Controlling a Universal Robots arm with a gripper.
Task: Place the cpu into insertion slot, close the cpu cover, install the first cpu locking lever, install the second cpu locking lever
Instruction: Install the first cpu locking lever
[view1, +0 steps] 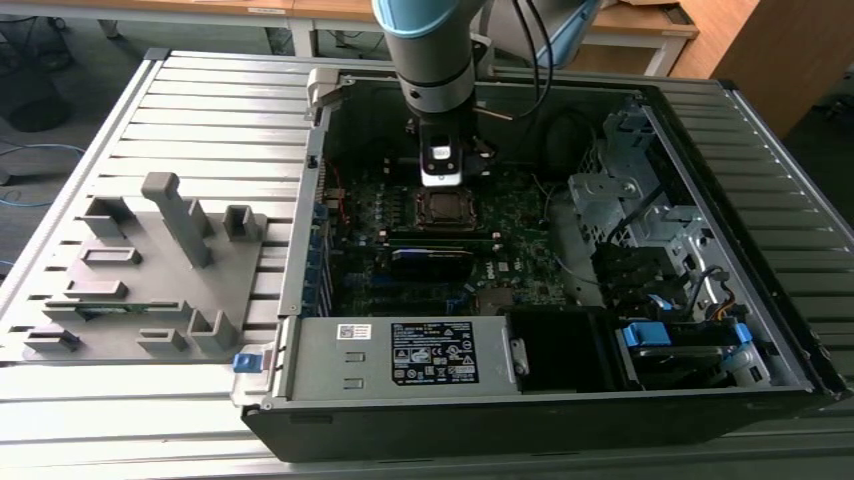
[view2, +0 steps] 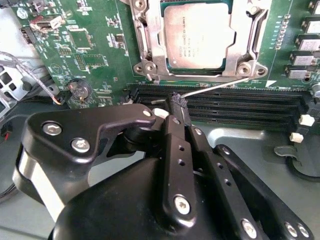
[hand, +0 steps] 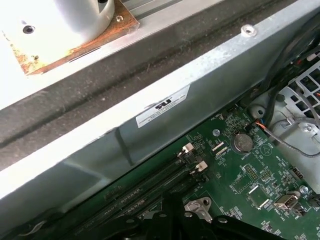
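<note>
Under one cpu cover (view2: 149, 47), one cpu (view2: 200, 35); one lever (view2: 220, 86) by one pincer (view2: 177, 103).

Illegible print on cpu (view2: 199, 35), label (hand: 163, 105)

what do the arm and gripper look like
The arm is a grey tube with a light blue joint cover and a black wrist section; black cables hang beside it. In the second wrist view the gripper is matte black, built of flat linkage bars with silver screw heads and a pale band on one knuckle.
</note>
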